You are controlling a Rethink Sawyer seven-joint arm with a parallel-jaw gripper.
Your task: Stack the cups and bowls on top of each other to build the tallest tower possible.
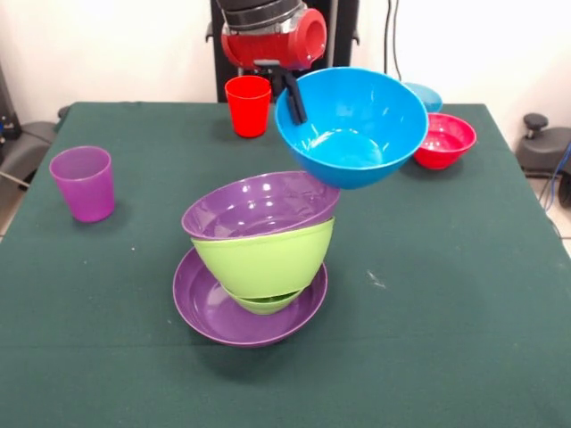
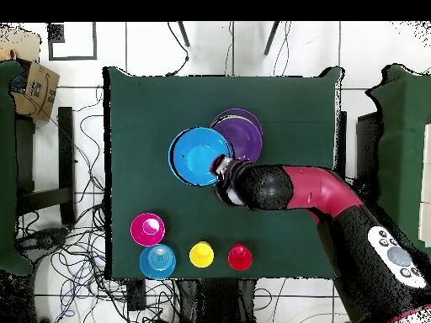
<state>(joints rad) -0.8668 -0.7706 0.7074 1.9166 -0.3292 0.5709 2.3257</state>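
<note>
The blue bowl hangs at upper centre of the front view, tilted so its mouth faces the camera and slightly up, its underside just touching or barely clear of the tower's top rim. The gripper is clamped on the bowl's left rim, one black finger inside the wall and the other behind it.

Below it, at frame centre, stands the tower: a shallow purple bowl at the base, a deep lime bowl sitting on a small green bowl in it and leaning left, and a second purple bowl nested on top, mouth tipped toward the camera. All are smooth, glossy, round plastic on a matte green cloth.

A translucent purple cup stands upright at left; a red cup stands upright at upper centre. A red bowl sits at upper right, a light blue bowl behind it.

In the overhead view the blue bowl overlaps the tower at centre, and a yellow cup stands at bottom.
</note>
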